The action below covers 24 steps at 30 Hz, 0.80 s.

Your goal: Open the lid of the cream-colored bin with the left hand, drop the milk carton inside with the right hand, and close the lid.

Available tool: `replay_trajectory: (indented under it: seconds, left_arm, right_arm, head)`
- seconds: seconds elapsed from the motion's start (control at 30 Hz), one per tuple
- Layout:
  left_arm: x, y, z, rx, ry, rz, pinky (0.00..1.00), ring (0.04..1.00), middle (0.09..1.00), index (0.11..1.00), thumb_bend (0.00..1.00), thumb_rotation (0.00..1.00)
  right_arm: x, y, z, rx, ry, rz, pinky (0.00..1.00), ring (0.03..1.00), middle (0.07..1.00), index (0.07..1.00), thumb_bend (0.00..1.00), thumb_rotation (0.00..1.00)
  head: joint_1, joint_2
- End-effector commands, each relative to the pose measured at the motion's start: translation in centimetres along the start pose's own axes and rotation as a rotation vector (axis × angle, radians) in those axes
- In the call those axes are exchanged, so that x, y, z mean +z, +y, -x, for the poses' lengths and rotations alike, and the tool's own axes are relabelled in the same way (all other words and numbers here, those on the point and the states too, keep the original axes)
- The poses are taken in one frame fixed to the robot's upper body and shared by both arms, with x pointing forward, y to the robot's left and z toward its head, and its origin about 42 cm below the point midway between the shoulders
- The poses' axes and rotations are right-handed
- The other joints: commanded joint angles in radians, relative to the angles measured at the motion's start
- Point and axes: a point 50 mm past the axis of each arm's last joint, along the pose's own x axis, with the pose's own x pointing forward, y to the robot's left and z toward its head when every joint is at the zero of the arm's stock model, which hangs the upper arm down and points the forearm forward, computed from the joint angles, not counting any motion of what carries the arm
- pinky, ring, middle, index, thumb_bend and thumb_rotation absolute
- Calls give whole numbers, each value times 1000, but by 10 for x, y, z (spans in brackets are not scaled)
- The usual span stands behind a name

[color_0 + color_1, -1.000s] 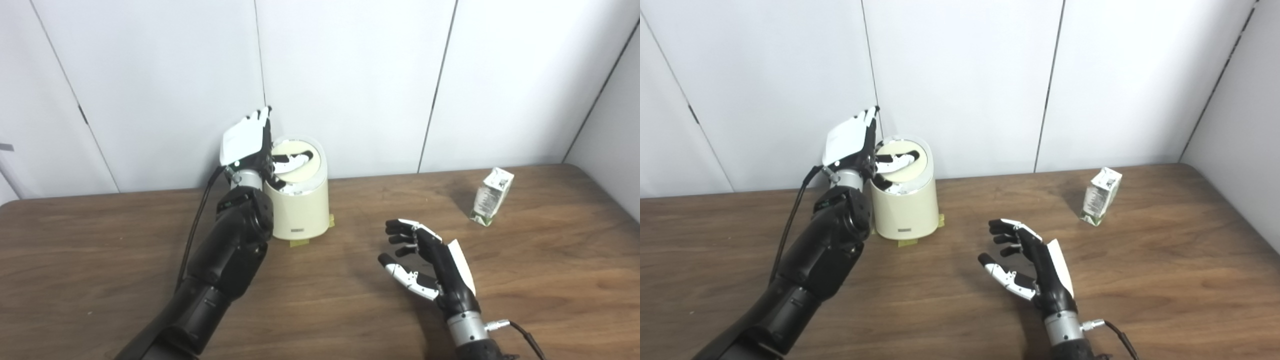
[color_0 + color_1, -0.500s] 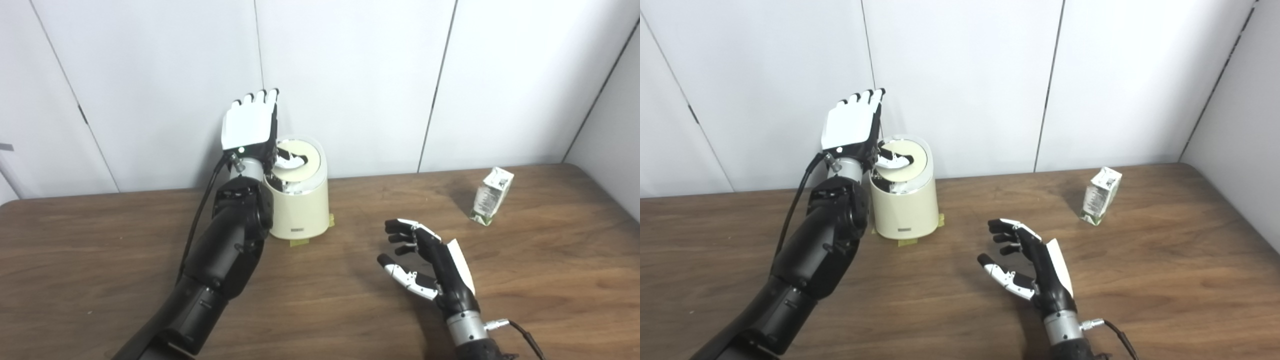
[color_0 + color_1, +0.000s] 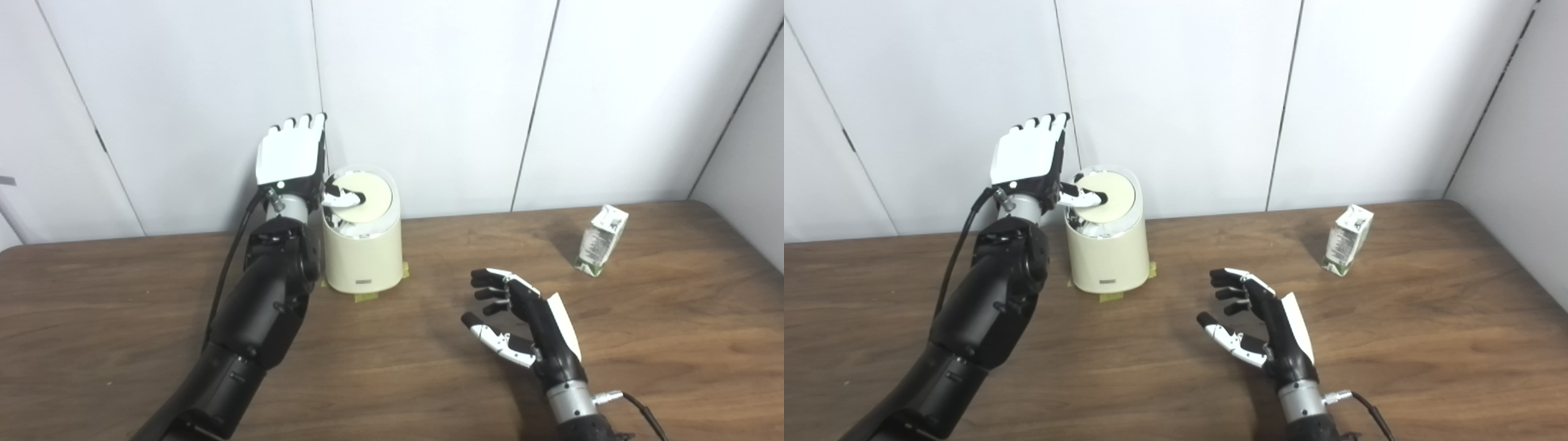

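Observation:
The cream-colored bin (image 3: 362,254) stands at the back of the table, left of centre, its round lid (image 3: 367,197) shut. My left hand (image 3: 293,160) is raised beside the bin's left rim, fingers straight up and apart, holding nothing; its thumb lies over the lid's left half. The milk carton (image 3: 601,240) stands upright at the back right of the table. My right hand (image 3: 528,324) hovers part shut and empty low over the table at centre right, well short of the carton.
The brown wooden table (image 3: 429,367) runs to a white panelled wall (image 3: 429,92) right behind the bin. Yellow tape tabs (image 3: 366,297) mark the bin's base. A cable (image 3: 229,263) runs along my left forearm.
My left hand has turned upright, then shifted a little left, its thumb drawing back from across the lid to its middle. The right hand and the carton have not moved.

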Motion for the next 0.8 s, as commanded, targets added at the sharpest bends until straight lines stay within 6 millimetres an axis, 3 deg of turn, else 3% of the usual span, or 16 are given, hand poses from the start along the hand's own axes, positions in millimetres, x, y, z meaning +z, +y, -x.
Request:
replay_trajectory:
  seconds: [0.0,0.37,0.63,0.77]
  left_arm:
    - [6,29,-10,76,-14,28,1000,1000,1000,1000,635,971]
    - [6,32,-10,67,-19,35,1000,1000,1000,1000,679,991]
    - [3,20,-7,49,-36,-13,1000,1000,1000,1000,971,560]
    - [2,13,-5,41,-31,-51,1000,1000,1000,1000,1000,407]
  right_arm:
    - [0,0,-3,-2,-28,11,572,688,720,710,246,254]
    - [1,1,-2,-5,-23,18,586,694,723,710,242,243]
    - [1,1,-2,-1,-14,2,598,704,733,717,249,291]
    - [2,1,-2,-7,-23,9,598,702,729,712,254,293]
  head:
    - [-1,0]
    - [2,0]
    - [-4,4]
    - [-7,7]
